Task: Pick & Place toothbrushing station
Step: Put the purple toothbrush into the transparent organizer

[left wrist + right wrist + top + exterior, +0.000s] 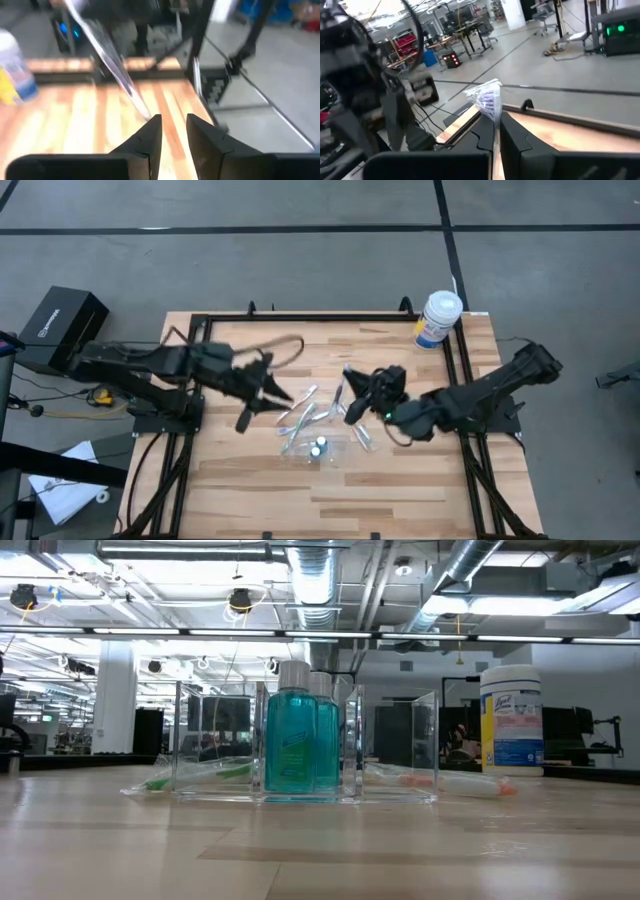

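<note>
Pale planked wood forms the tabletop (400,480). Nearest the low camera stands the clear, hard-walled plastic container (300,745), with teal bottles upright inside. Thin pale toothbrushes (300,418) lie scattered just beyond and beside the container. Left of it, the left end effector (262,392) hovers with its dark fingers narrowly parted, empty. Right of it, the right end effector (352,404) pinches a bristled toothbrush head (487,97). Farthest off stands a round white tub (438,318).
</note>
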{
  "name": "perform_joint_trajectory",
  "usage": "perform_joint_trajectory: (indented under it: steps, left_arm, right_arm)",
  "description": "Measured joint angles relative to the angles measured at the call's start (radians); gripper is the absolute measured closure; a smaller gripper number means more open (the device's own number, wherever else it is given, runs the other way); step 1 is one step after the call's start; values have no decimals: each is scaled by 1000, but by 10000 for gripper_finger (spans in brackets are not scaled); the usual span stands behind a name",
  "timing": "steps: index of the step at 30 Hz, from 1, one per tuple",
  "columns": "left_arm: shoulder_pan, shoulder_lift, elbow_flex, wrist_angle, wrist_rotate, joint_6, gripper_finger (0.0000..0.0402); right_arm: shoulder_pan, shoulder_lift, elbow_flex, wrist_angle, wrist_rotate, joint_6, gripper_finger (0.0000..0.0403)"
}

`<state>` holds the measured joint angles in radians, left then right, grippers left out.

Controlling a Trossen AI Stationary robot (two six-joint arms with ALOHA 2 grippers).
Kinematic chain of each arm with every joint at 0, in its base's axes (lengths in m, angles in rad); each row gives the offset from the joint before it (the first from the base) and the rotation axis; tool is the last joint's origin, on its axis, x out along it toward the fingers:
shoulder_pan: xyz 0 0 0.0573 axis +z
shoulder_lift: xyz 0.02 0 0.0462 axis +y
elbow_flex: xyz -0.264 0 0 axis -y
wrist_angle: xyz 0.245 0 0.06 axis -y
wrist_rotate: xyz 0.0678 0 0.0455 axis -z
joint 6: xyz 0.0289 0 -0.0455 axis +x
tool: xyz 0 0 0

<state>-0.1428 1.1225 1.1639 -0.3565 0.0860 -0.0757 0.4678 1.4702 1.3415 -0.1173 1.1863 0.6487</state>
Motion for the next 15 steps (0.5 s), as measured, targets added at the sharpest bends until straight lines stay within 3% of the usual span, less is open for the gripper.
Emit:
perform_joint_trajectory:
  steps: [5,10,15]
  left_arm:
    - [-30,-11,-191,47,0,-33,335]
    - [-30,-37,-393,241,0,-116,343]
    - [-25,-71,-511,378,-2,-197,340]
  right_arm:
    - [14,54,1,-5,27,87,403]
    - [15,86,4,-90,24,182,403]
    - [39,142,3,-333,21,512,403]
